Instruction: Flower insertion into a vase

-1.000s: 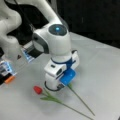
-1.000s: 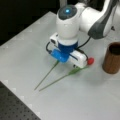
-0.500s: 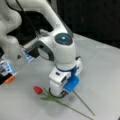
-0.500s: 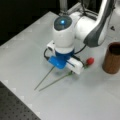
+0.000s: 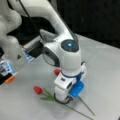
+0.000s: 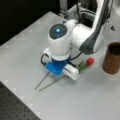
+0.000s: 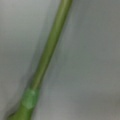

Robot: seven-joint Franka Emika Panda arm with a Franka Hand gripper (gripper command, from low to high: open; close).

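Gripper [image 6: 61, 72] fingertips hidden over flower [image 6: 89, 61]

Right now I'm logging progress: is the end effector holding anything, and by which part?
Cannot be told. The end effector is low over the flower stems on the table, its fingertips hidden; the wrist view shows only a stem.

end effector [image 6: 61, 71] over flowers [image 6: 86, 62] on table [image 6: 25, 45], vase [image 6: 112, 58] at right

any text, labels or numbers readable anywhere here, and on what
None can be read.
The white arm shows only a blue light, no lettering.
The brown vase is plain.
The flowers and the gripper low over their stems carry no marks.
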